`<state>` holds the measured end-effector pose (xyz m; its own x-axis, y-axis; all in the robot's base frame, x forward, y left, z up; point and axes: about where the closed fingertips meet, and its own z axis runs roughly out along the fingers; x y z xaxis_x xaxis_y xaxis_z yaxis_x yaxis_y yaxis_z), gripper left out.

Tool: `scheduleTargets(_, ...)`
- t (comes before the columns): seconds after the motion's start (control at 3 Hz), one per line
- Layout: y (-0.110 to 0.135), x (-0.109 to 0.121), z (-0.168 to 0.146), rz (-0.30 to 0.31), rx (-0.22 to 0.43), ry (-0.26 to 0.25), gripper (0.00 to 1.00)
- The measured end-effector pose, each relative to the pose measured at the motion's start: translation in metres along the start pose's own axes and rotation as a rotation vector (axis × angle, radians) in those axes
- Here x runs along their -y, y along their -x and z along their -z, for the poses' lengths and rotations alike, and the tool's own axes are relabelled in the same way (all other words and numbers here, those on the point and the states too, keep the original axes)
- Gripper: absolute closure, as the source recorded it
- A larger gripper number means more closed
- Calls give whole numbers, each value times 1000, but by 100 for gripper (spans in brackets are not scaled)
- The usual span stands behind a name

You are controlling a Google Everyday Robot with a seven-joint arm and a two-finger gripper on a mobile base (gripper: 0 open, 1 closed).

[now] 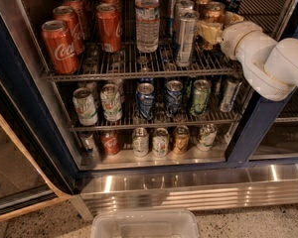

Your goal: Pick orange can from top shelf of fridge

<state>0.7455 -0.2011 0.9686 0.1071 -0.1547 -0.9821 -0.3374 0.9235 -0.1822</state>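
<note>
The fridge (20,98) stands open with its dark blue frame. On its top shelf (139,68), a wire rack, several orange cans stand at the back right. The nearest orange can (214,10) shows its silver lid and upper body. My gripper (209,32) reaches in from the right on a white arm (268,58). It sits at this can's lower part, just right of a tall silver slim can (185,37). The can's lower body is hidden behind the gripper.
Red Coca-Cola cans (59,46) fill the shelf's left side, with a water bottle (147,16) in the middle. Two lower racks (154,119) hold smaller cans. A ribbed steel base (188,187) and a clear plastic bin (145,224) lie below.
</note>
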Motion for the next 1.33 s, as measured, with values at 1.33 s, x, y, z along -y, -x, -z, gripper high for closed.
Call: scheduleTargets(1.33,48,12,92,-11,158,-111,100)
